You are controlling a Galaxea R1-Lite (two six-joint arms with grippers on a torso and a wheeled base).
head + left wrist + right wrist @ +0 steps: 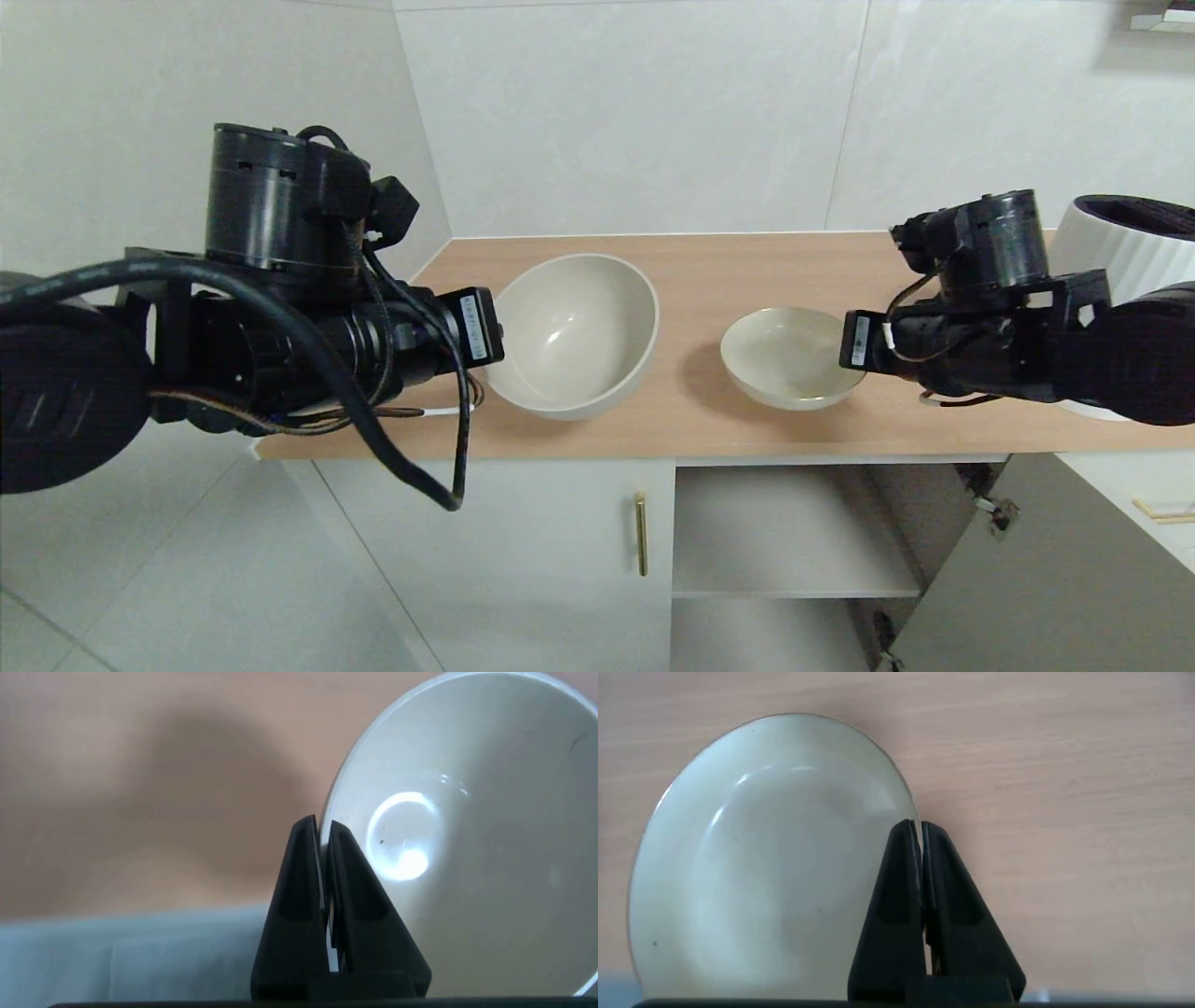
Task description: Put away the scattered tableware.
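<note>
White glossy wall tiles (653, 112) are seen meeting in a corner behind a pale wood-grain countertop (709, 271), on which two cream glazed bowls are set side by side, well apart. The large bowl (574, 331), deep and round, is tipped with its mouth toward the camera near the counter's left end. Its rim is pinched between the closed black fingers of the left gripper (323, 835). The small bowl (784, 355), shallower and wide-lipped, is gripped in the same way at its right rim by the right gripper (921, 838), whose fingers are clamped on the thin edge. Whether either bowl is lifted clear of the wood cannot be told. A white ribbed vessel (1134, 238) with a dark inside is stood at the counter's far right, partly hidden by the right arm. Bare wood is left between the bowls and behind them up to the wall. Below the front edge, a closed white cabinet door (523, 560) with a brass handle (640, 532) is flanked by an open compartment (794, 523) with one shelf, its open door (1046, 579) swung wide to the right.
</note>
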